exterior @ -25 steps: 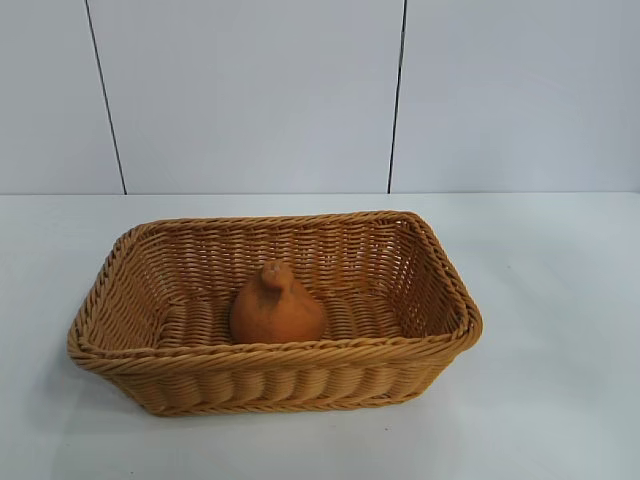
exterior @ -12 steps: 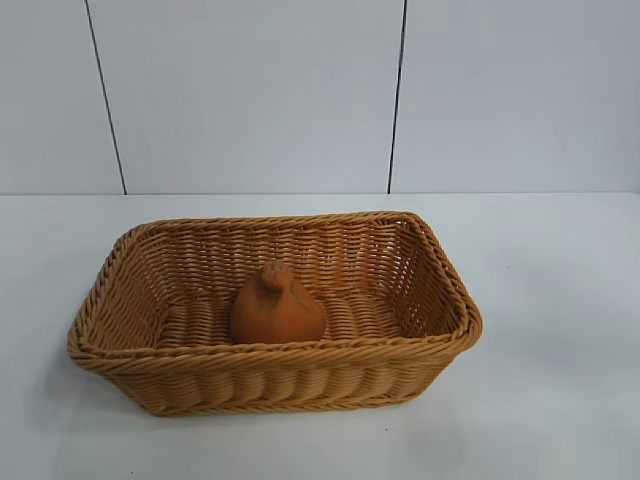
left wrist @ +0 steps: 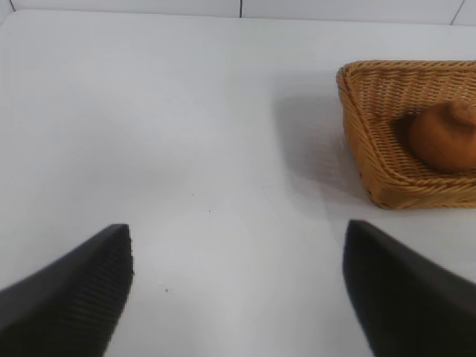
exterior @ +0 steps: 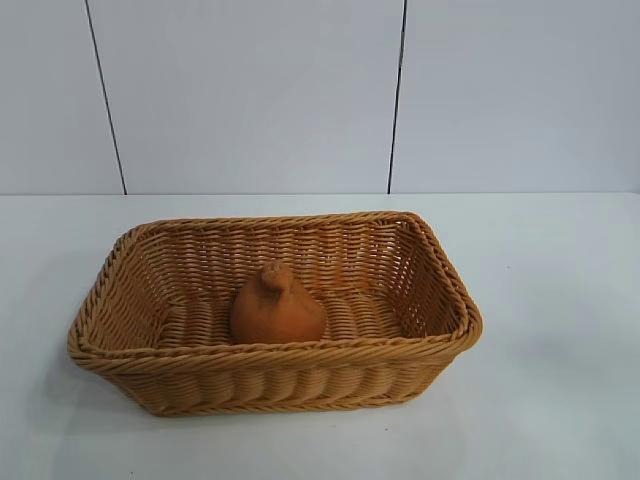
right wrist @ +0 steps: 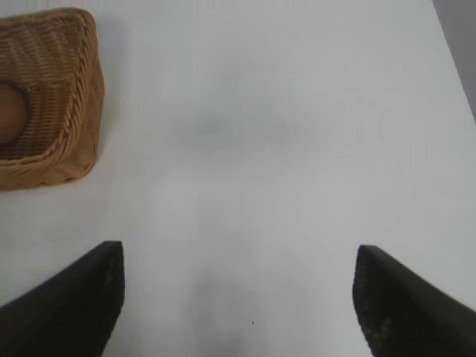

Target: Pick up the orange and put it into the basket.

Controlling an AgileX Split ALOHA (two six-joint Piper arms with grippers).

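Both grippers hung parted and empty over bare table (exterior: 560, 300), the left gripper (left wrist: 238, 290) well off to the basket's (exterior: 120, 350) left side, the orange (exterior: 277, 308) sitting upright inside on the basket floor, the right gripper (right wrist: 238, 297) well off to its right.

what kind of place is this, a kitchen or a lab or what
Most likely a lab or test bench, not a kitchen: a bare white table against plain white wall panels, holding only a wicker basket with an orange inside. The open left gripper and right gripper hover over the table.
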